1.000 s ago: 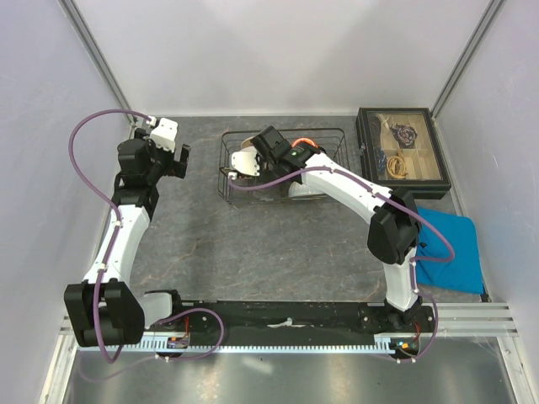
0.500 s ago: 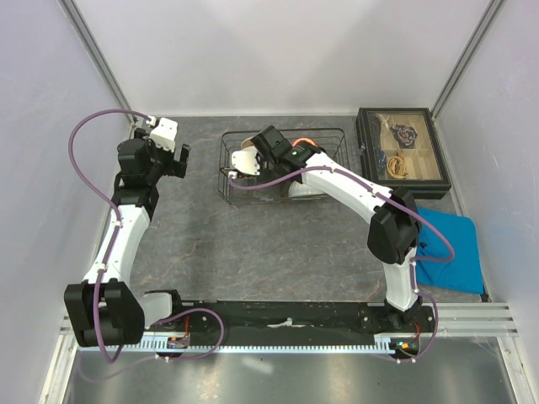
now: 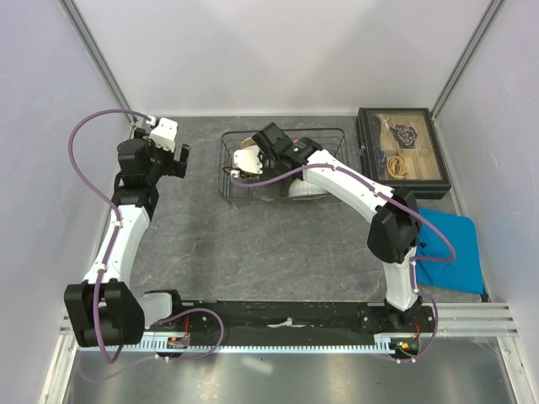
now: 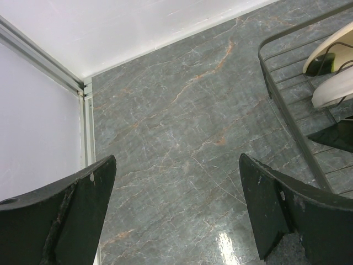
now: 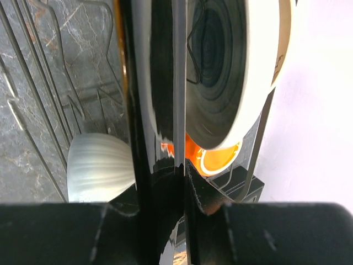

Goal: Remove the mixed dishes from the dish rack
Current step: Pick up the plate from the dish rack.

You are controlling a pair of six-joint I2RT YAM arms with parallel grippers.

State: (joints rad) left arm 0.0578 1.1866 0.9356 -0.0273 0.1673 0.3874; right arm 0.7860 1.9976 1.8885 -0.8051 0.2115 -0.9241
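Note:
The dish rack (image 3: pixel 337 132) stands at the back middle of the table. My right gripper (image 3: pixel 257 152) reaches into its middle. In the right wrist view that gripper (image 5: pixel 182 165) is shut on the thin rim of a glossy plate (image 5: pixel 160 83) standing on edge. Behind it are a cream-rimmed bowl (image 5: pixel 220 72), an orange cup (image 5: pixel 223 160) and a ribbed white bowl (image 5: pixel 99 165). My left gripper (image 3: pixel 178 160) hangs left of the rack, apart from it. It is open (image 4: pixel 176 165) over bare table, with the rack's corner (image 4: pixel 276 83) and two pale dish rims (image 4: pixel 336 47) to its right.
A black glass-lidded box (image 3: pixel 402 151) of trinkets sits at the back right, close to the rack. A blue cloth (image 3: pixel 450 244) lies in front of it by the right wall. The back wall and a metal corner post (image 4: pixel 85 110) are close to my left gripper.
My right gripper has closed further on the plate rim and the arm has shifted slightly, now covering the orange cup in the top view. The left arm has not moved.

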